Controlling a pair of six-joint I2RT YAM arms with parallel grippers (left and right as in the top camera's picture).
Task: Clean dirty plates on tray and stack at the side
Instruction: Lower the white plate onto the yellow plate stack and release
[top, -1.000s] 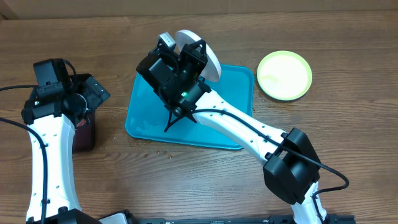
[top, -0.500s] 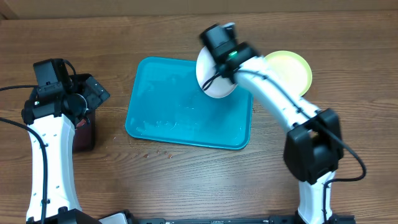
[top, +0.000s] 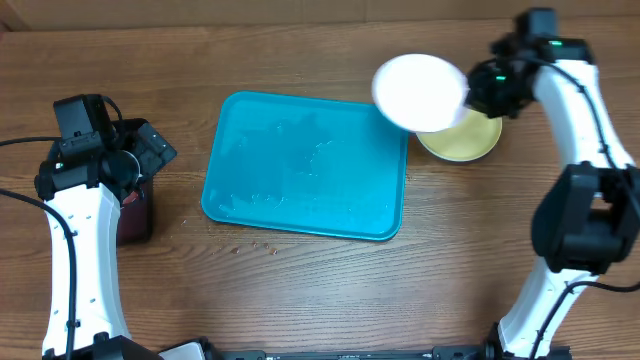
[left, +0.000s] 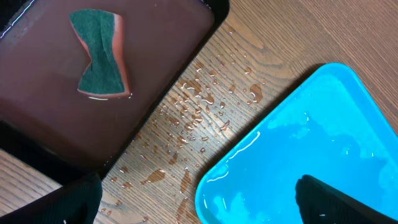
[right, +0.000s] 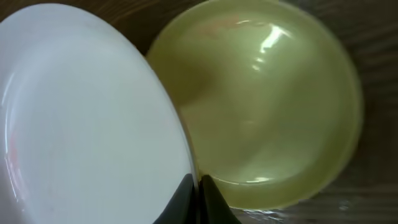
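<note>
Holding a round white plastic plate (top: 420, 90) by its rim, the right gripper (right: 198, 198) was clamped on it above the round yellow-green plastic plate (top: 472, 142), just right of the large teal rectangular plastic tray (top: 300, 185).

The plate looked light, stiff and probably slippery with water, so the thin rim seemed the sensible hold. Being round, it had no long axis. It hung tilted, face mostly upward, reaching from the gripper toward the tray. The left gripper (top: 148, 152) stood wide open and empty over the bench (top: 300, 290), left of the tray.
</note>
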